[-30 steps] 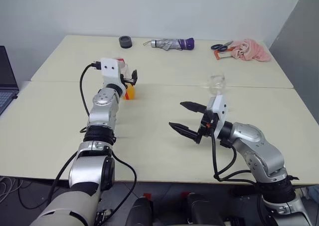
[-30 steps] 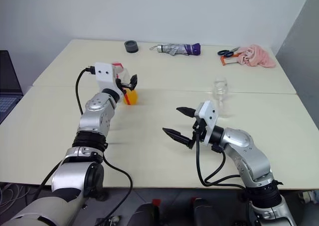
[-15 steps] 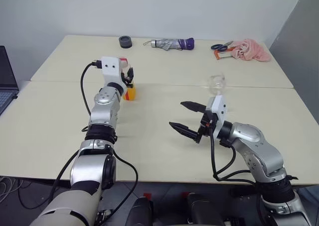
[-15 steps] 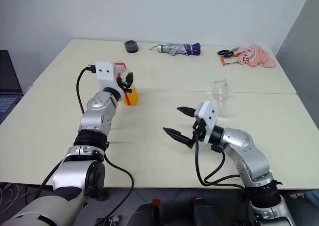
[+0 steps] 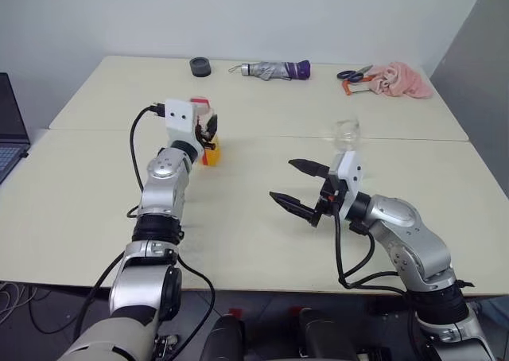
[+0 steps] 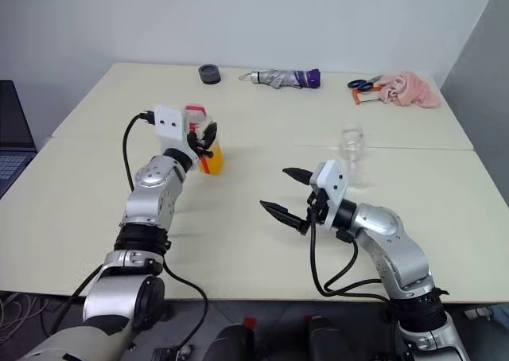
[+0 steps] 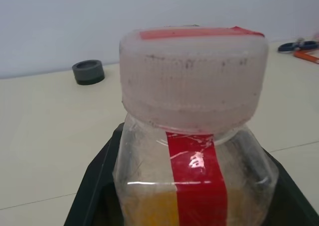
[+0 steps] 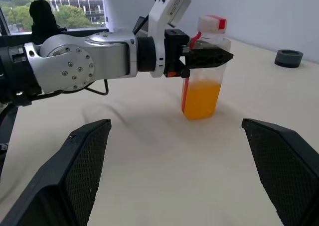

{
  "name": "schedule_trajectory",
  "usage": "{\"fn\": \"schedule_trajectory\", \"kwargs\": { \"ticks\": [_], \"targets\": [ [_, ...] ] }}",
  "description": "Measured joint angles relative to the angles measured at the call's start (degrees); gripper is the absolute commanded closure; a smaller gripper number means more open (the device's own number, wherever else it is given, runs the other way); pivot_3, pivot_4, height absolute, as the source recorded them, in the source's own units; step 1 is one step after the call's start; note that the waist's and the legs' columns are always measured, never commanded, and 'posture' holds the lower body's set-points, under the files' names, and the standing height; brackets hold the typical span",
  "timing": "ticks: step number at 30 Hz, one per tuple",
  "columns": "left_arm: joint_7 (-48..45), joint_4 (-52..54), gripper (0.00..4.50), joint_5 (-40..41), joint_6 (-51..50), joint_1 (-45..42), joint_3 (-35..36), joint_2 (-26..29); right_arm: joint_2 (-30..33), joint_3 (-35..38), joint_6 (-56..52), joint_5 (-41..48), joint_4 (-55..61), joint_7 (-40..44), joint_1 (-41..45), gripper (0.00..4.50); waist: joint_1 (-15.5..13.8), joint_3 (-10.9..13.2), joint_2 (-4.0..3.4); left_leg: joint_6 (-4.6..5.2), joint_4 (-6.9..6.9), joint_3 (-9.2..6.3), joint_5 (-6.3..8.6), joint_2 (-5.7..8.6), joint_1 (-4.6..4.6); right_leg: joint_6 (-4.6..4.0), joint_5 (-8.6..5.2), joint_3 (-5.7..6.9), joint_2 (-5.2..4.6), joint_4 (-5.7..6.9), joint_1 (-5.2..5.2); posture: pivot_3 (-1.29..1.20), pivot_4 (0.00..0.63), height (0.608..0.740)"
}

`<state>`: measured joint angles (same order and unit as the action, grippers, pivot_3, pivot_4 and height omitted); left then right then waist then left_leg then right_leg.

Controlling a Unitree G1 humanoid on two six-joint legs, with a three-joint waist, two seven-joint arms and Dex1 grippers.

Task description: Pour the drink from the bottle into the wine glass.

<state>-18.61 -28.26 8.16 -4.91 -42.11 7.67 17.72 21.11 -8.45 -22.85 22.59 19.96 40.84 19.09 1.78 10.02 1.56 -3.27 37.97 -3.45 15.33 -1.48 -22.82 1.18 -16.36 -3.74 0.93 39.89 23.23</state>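
Gripping the bottle (image 8: pixel 203 66) just under its red-and-white cap, the left end effector (image 8: pixel 207 57) has its two black fingers clamped on the clear shoulder, above the drink (image 8: pixel 200 99) that fills the lower half. The bottle is upright, its base at or just above the tabletop (image 5: pixel 238 210); contact cannot be told. From the middle of the tabletop it sits at about ten o'clock. The right end effector (image 5: pixel 296 186) hangs over the tabletop near the centre with its fingers spread wide, holding nothing. The wine glass (image 6: pixel 351 150) stands upright at about two o'clock, just behind the right end effector and well apart from the bottle.
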Motion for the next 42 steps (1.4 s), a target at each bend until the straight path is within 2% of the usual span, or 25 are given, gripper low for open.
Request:
{"fn": "schedule_trajectory", "kwargs": {
  "ticks": [8, 16, 22, 29, 36, 42],
  "targets": [
    [-10.8, 8.0, 2.6, 7.12, -1.72, 3.66, -0.85, -1.25, -0.1, 0.49, 2.42, -1.79, -0.06, -2.13, -0.12, 0.0, 0.0, 0.0, 0.0, 0.01, 0.01, 0.01, 0.0, 0.02, 0.0, 0.0, 0.0, -0.01, 0.01, 0.0, 0.0, 0.0, 0.15, 0.74],
    [-28.25, 12.28, 2.61, 14.49, -6.46, 5.36, -5.4, -1.36, 2.1, 2.0, 1.62, -1.33, 2.49, -2.68, -2.83, 0.0, 0.03, 0.0, 0.0, 0.01, 0.01, 0.04, 0.01, 0.07, 0.0, 0.0, 0.0, -0.03, 0.03, 0.0, 0.0, 0.0, 0.15, 0.74],
    [-42.34, 12.42, 2.61, 15.23, -9.45, 5.22, -11.15, 2.53, 4.92, 6.01, -2.66, 2.33, 9.05, -3.55, -5.26, 0.0, 0.15, 0.0, -0.01, 0.02, 0.0, 0.05, 0.01, 0.07, 0.03, 0.0, -0.01, -0.06, 0.16, 0.01, 0.0, 0.0, 0.15, 0.74],
    [-55.37, 12.25, 2.61, 15.89, -11.34, 0.83, -14.96, 3.95, 5.9, 8.8, -9.58, 6.77, 14.57, -7.4, -3.93, 0.0, 0.13, 0.0, -0.01, 0.02, 0.02, 0.06, 0.01, 0.08, 0.02, 0.0, -0.01, -0.08, 0.19, 0.0, 0.0, 0.0, 0.15, 0.74],
    [-59.14, 7.36, 2.61, 14.19, -7.46, -1.5, -15.84, 3.29, 4.64, 7.76, -17.37, 10.66, 16.76, -11.88, 1.47, 0.0, 0.17, 0.0, -0.01, 0.03, 0.01, 0.05, 0.01, 0.05, 0.02, 0.0, -0.01, -0.08, 0.25, 0.0, 0.0, 0.0, 0.15, 0.74],
    [-59.58, 5.31, 2.61, 12.07, -4.49, -1.7, -16.29, 2.04, 3.18, 3.42, -18.09, 9.81, 15.19, -12.29, 4.91, 0.0, 0.11, 0.0, -0.01, 0.04, 0.02, 0.05, 0.02, 0.05, -0.02, 0.0, -0.01, -0.08, 0.24, -0.03, 0.02, 0.0, 0.15, 0.74]
  ]
}}
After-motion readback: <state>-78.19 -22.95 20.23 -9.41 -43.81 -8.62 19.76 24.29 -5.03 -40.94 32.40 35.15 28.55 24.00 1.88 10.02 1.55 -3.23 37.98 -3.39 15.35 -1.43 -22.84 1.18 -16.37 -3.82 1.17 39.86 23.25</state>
